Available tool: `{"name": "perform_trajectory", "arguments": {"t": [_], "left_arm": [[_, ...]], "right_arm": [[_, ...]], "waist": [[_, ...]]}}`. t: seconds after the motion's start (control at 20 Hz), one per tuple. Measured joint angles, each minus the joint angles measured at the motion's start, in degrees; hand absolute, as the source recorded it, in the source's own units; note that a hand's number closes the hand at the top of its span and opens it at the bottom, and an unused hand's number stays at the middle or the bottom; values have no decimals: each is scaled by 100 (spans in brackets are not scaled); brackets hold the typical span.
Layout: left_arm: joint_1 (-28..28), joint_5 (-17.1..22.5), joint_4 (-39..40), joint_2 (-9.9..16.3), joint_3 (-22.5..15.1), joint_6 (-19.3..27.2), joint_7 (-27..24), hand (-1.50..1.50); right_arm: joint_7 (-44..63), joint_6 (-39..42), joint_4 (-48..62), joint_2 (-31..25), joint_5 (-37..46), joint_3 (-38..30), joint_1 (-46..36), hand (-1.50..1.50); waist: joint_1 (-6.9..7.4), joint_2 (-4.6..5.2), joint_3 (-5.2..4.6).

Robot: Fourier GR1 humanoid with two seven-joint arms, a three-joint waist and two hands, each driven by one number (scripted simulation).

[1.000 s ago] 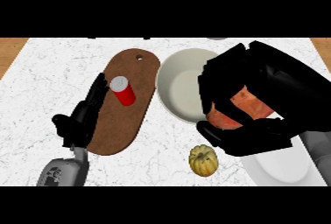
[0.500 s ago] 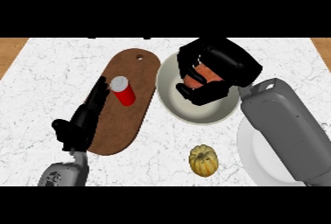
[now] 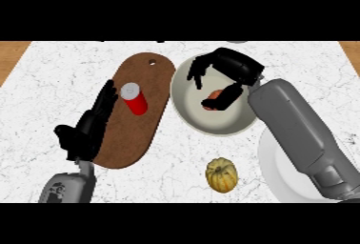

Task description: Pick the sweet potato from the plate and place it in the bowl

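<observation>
While the right hand (image 3: 228, 69) hangs over the far side of the bowl (image 3: 193, 116), its fingers are spread and relaxed, curling down a little toward the bowl's far-left rim and grasping nothing. Just beneath it, the sweet potato (image 3: 212, 101) lies inside the bowl, near the middle of the hollow; one dark finger crosses over its right edge, so only part of its reddish-orange skin shows, and I cannot tell whether that finger touches it. A grey forearm runs from this hand back to the near right corner of the counter (image 3: 56, 71), where it covers much of the white plate (image 3: 277, 178); what can be seen of the plate carries nothing.

To the left of the bowl and touching its rim lies a long brown cutting board (image 3: 151, 76), set at a slant from the far middle of the counter toward the near left. On it stands a red can (image 3: 134, 100) with a pale lid. The left hand (image 3: 88, 128) rests along the board's left edge, fingers straight and released, pointing away toward the far side.

Near the front edge, between the board and the plate, sits a small yellow squash (image 3: 221, 175), apart from both.
</observation>
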Motion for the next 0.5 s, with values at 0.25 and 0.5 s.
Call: {"name": "perform_trajectory", "arguments": {"t": [0.25, 0.5], "left_arm": [[-19, 44, 26, 34, 50, -60, -28, 0], [170, 3, 35, -2, 40, -25, -185, 0]], "right_arm": [[-801, 438, 897, 111, -188, -264, -305, -150], [-1202, 736, 1162, 171, -697, -836, -420, -150]], "waist": [[3, 2, 1], [-40, -19, 0]]}}
